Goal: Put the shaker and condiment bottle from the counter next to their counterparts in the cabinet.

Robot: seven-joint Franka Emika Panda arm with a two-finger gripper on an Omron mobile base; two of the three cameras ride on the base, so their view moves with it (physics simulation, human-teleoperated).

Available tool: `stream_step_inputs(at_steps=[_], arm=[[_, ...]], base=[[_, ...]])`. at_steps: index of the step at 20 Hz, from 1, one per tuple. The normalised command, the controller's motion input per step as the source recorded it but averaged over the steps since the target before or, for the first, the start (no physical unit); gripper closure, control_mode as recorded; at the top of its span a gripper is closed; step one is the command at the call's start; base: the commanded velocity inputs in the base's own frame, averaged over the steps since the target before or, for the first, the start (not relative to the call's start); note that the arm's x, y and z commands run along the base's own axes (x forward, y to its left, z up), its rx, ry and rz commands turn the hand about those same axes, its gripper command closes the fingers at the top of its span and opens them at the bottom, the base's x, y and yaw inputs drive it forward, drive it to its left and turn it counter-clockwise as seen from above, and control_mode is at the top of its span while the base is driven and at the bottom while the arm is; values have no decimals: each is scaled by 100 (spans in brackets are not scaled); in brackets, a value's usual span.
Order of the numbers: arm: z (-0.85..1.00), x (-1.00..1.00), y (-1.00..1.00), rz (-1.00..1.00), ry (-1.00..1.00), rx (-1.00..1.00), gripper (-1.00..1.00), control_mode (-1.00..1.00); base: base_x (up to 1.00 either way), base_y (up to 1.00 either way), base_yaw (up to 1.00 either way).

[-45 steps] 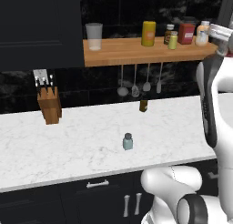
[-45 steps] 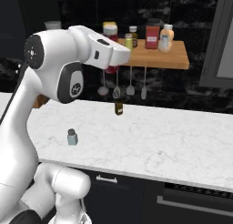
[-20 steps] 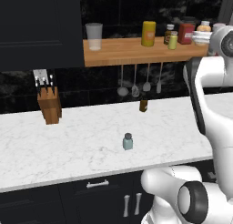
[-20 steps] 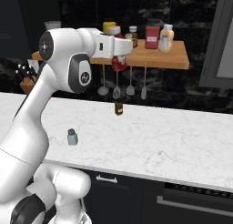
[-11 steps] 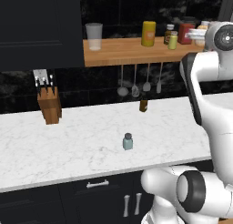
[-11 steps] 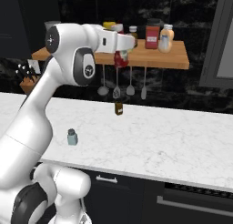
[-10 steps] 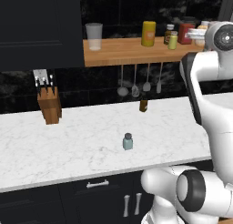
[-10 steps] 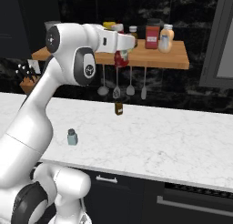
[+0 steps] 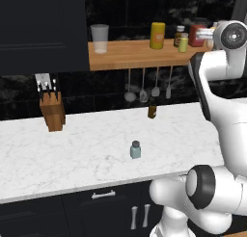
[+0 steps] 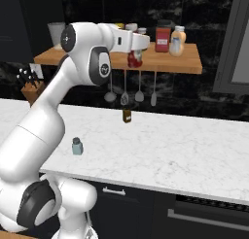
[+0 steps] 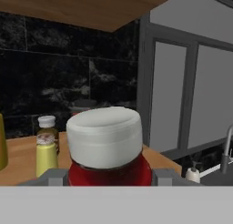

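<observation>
Condiment bottle (image 10: 134, 59) sits pinched in my tool (image 10: 135, 55), which I see up at the level of the cabinet (image 10: 160, 64) shelf, in front of its plank. From the hand view, the bottle's (image 11: 108, 148) white cap and red shoulders sit right between the two finger tips (image 11: 54, 176), one grey pad on either side, so I read the grip as closed on it. Behind it on the wooden shelf (image 11: 18, 164) I can make out the yellow-green jar (image 11: 46, 154) and a slim brown bottle (image 11: 47, 125) just behind that jar.

In the left base view the shaker (image 9: 135, 150) stands upright on the white marble tabletop (image 9: 87, 149), well apart from the shelf and alone near the front half. A dark brown bottle (image 9: 152, 111) stands further back near the hanging utensils (image 9: 148, 89), and a knife block (image 9: 52, 109) is off to the left. On the shelf (image 9: 130, 54) I see a clear glass cup (image 9: 100, 38), a tall yellow canister (image 9: 157, 35) and the counterparts (image 9: 188, 37) clustered at its right end.
</observation>
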Motion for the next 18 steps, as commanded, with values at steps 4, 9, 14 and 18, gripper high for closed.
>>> stream_step_inputs(at_steps=[4,9,14,18], arm=[[0,35,-19,0,0,0,100,-100],[0,31,-10,0,0,0,100,-100],[0,29,-2,0,0,0,100,-100],[0,27,-7,0,0,2,100,-100]], base=[[0,0,0],[0,0,0],[0,0,0],[0,0,0]])
